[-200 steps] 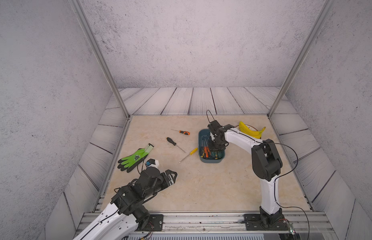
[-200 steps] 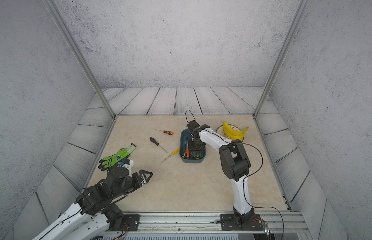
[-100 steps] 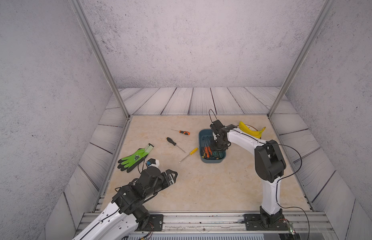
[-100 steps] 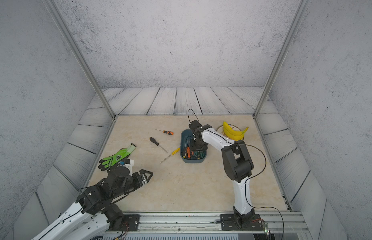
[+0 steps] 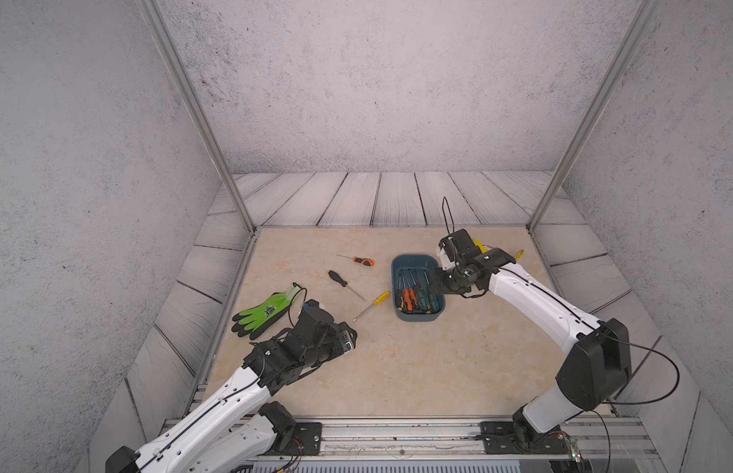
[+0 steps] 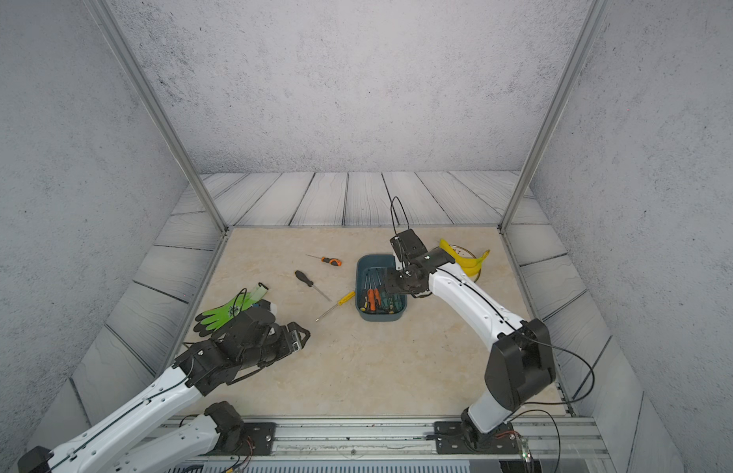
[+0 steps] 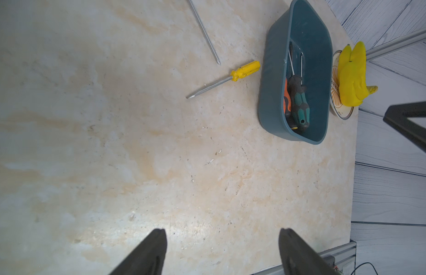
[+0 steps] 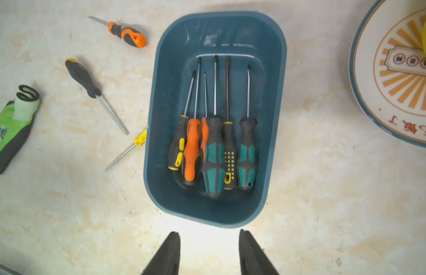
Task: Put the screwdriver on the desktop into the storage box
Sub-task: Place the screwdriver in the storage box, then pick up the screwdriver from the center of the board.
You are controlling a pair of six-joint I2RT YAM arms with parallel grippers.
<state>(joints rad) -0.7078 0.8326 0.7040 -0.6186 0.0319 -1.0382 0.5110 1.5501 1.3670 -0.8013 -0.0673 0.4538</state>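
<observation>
The right gripper (image 8: 208,234) has risen off the storage box (image 8: 169,71), jaws parted, empty; the left gripper (image 7: 222,232) gapes too. A glove (image 8: 9,135) and plate (image 8: 366,71) flank the box; the slim yellow screwdriver (image 7: 234,75) lies on the desktop (image 8: 314,178), seemingly touching it.

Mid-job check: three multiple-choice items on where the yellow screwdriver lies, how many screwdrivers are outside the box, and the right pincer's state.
1. The yellow screwdriver lies: A inside the box; B on the desktop beside the box; C across the box rim.
2. Screwdrivers outside the box: A one; B three; C five.
3. The right pincer: A open, empty; B shut on a screwdriver; C shut, empty.
Answers: B, it lies on marble by the box wall; B, orange screwdriver, black screwdriver and the yellow; A, jaws apart, nothing between.
</observation>
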